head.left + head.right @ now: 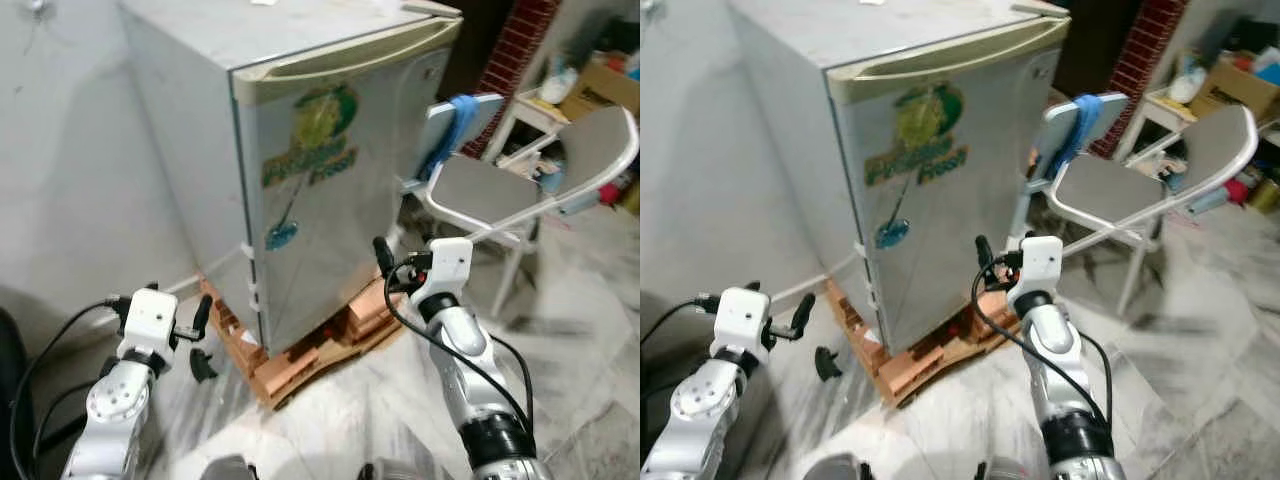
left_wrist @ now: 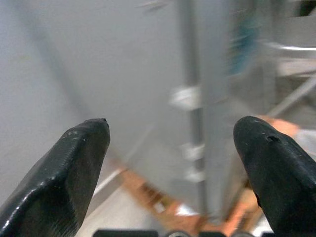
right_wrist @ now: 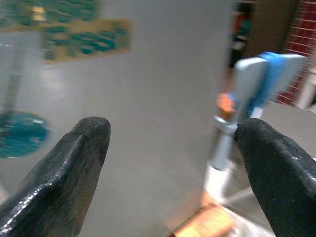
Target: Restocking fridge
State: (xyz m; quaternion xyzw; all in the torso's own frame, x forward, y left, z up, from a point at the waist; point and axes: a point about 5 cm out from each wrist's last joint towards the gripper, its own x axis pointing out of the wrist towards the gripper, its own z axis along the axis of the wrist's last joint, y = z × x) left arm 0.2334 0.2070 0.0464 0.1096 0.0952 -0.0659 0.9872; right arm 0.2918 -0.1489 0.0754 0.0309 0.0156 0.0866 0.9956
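Toward the right of the frame a folding chair (image 1: 480, 190) stands with its grey seat bare, a blue cloth (image 1: 455, 125) draped over a pale panel to its left. A second grey folding chair (image 1: 600, 145) leans just beside it, further right. A red brick column (image 1: 515, 50) rises at the upper right, near a white table (image 1: 535, 110) crowded with clutter. The floor (image 1: 580, 340) is pale, streaked marble. A plain grey wall (image 1: 70, 150) takes the left side.

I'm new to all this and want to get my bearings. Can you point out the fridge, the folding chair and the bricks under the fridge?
fridge (image 1: 330, 200), left eye view, middle of its closed door.
folding chair (image 1: 480, 190), left eye view, on its grey seat.
bricks (image 1: 290, 370), left eye view, on the front row under the door.
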